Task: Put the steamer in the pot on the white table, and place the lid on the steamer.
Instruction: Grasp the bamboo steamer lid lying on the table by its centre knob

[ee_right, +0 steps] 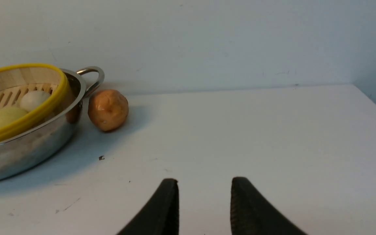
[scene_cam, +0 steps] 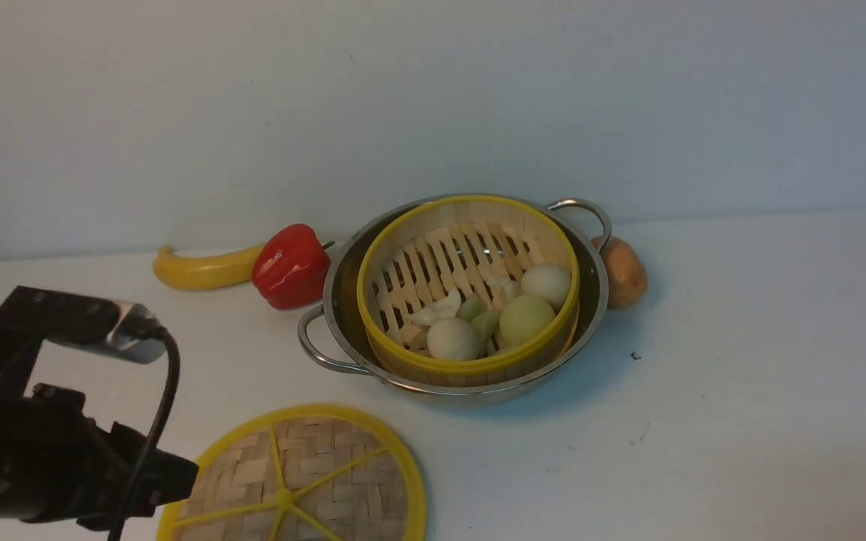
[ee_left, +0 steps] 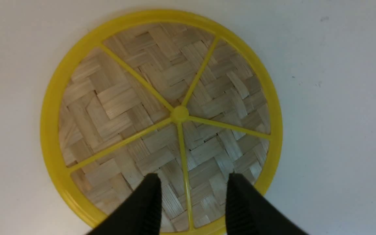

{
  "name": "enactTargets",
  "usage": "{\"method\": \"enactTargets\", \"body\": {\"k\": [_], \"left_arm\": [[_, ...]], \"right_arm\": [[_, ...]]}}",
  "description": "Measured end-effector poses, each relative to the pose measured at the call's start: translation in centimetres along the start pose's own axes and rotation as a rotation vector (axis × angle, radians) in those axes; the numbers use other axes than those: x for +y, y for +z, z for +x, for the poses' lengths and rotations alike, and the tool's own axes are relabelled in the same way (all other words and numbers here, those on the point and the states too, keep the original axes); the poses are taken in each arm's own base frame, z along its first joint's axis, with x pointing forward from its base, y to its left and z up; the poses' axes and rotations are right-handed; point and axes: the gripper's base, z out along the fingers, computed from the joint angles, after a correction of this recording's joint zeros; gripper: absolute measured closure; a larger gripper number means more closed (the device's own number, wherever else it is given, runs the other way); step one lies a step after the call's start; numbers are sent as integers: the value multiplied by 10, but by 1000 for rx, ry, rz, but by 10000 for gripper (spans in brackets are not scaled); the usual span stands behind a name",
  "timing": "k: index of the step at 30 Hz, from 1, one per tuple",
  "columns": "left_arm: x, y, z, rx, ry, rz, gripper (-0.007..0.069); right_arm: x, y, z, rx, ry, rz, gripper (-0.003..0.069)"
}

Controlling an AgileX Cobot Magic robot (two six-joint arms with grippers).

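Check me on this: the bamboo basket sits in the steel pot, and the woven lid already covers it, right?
The basket does sit in the pot, but the lid is off it, lying flat on the table; the front view shows it.

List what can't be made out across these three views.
- The lid: the front view's bottom edge cuts its near side; the left arm covers its rim.
- The brown round item: partly behind the pot in the front view.
- The food in the steamer: too small to identify.
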Motion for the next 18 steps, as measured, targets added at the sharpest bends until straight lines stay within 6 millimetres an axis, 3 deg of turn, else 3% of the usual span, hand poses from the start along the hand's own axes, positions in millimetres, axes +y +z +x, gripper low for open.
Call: {"method": "enactTargets", "body": {"k": [6, 9, 18], "left_arm": [[26, 34, -21, 117, -14, 62, 200], [34, 44, -29, 131, -16, 61, 173], [13, 106, -35, 271, 136, 13, 220]], "right_arm": [[0, 0, 0, 0, 0, 0, 417], [0, 0, 0, 0, 0, 0, 417], [0, 0, 0, 0, 0, 0, 417]]}}
